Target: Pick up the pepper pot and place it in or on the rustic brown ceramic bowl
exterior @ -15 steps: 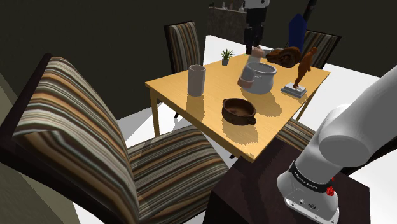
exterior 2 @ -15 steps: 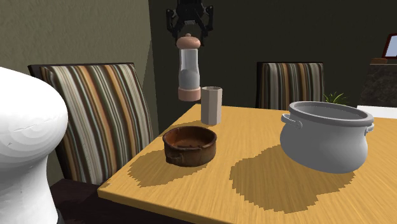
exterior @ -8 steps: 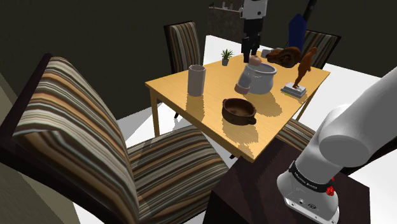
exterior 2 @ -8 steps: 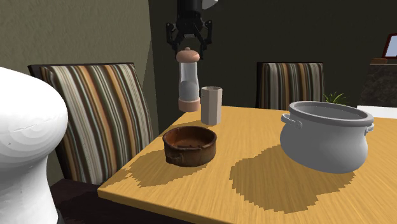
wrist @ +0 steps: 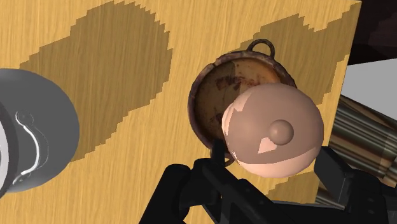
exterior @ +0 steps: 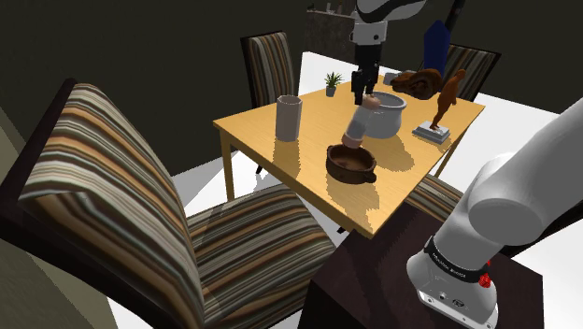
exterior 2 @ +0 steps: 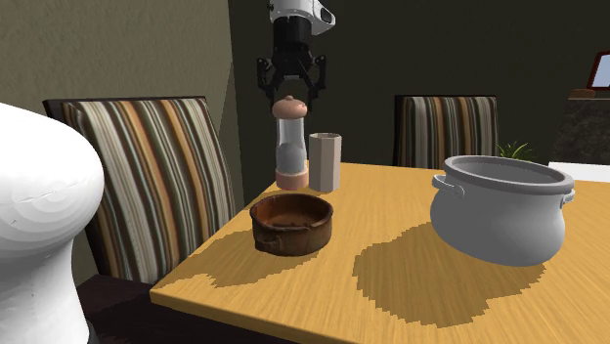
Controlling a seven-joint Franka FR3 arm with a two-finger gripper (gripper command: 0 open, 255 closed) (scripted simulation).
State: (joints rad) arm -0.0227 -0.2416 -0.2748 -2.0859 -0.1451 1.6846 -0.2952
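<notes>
Over the wooden table, the gripper, clamped on the cap of the pepper pot, has lowered it to just above the brown bowl; release judged imminent.

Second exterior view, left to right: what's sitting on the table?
Brown bowl → tall cup → grey pot. The pepper pot, clasped in the gripper, hangs directly above the bowl, so it is left unranked.
</notes>
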